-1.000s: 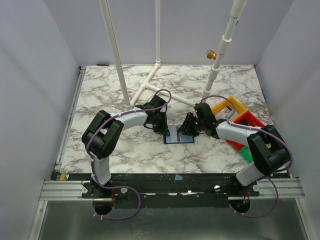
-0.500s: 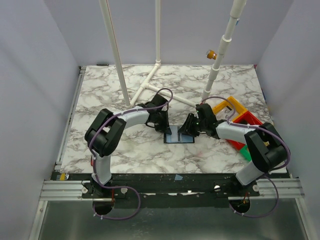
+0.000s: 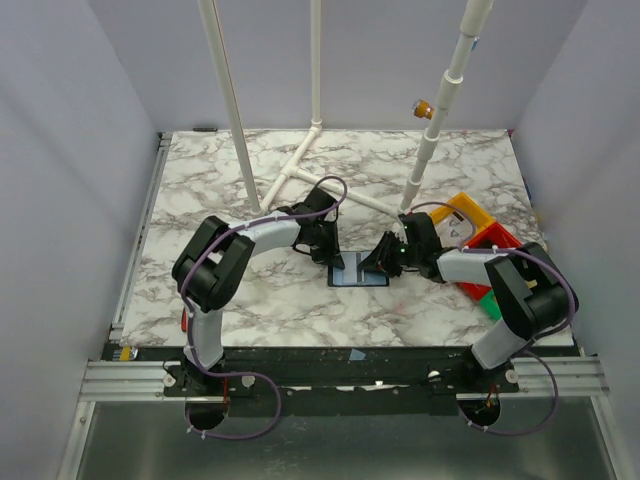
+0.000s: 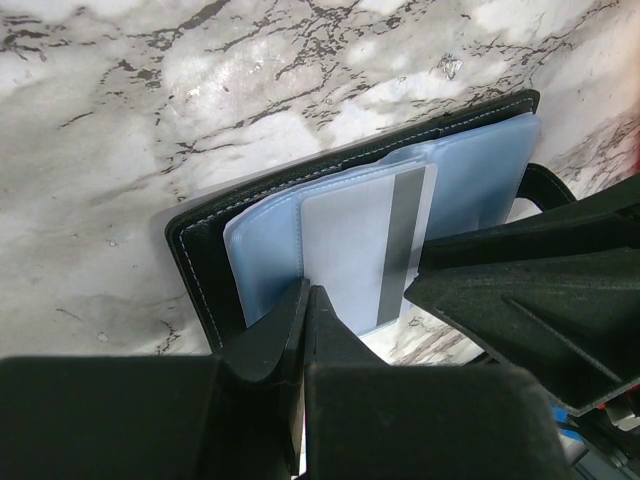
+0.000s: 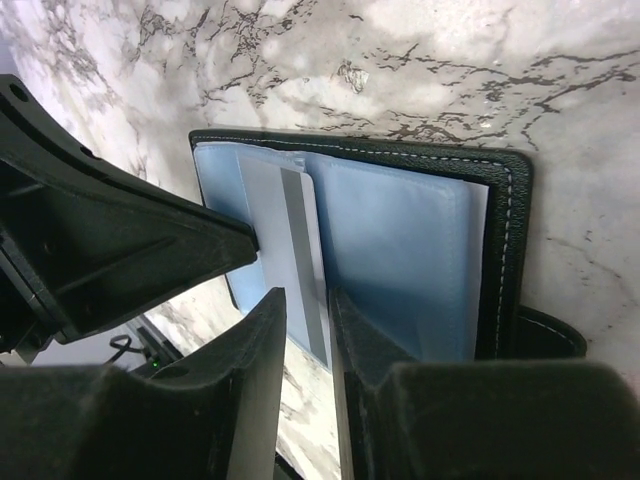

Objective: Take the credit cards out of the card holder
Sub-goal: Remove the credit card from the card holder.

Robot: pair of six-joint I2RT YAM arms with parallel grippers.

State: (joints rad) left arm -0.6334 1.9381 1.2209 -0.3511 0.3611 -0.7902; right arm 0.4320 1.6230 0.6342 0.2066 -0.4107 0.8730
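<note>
Right claw [image 5: 305, 300]: jaws stand narrowly apart, astride the near end of the striped card; I cannot tell whether they bite on it or only bracket it
Left claw [image 4: 307, 292]: clenched with nothing between the jaws, tip pressed onto the blue lining just beside the card's corner; I read that as pinning the holder down
Card [image 5: 285, 230]: pale grey with a dark stripe, lying flat in the open holder; I can make out no other cards
Card holder [image 5: 505, 200]: black, opened flat with the blue inside up, between my two arms
Bench [image 5: 450, 60]: marbled top, the holder resting on it
Bins [image 3: 497, 240]: yellow, red and green, at the right edge beyond the right arm, well apart from the holder
Step in hand: by my judgement, taking hold of the first card
Next move: calls for a firm pinch on the card's end, then a low, straight pull along the pocket, the left claw pressing down so the holder does not drag along
</note>
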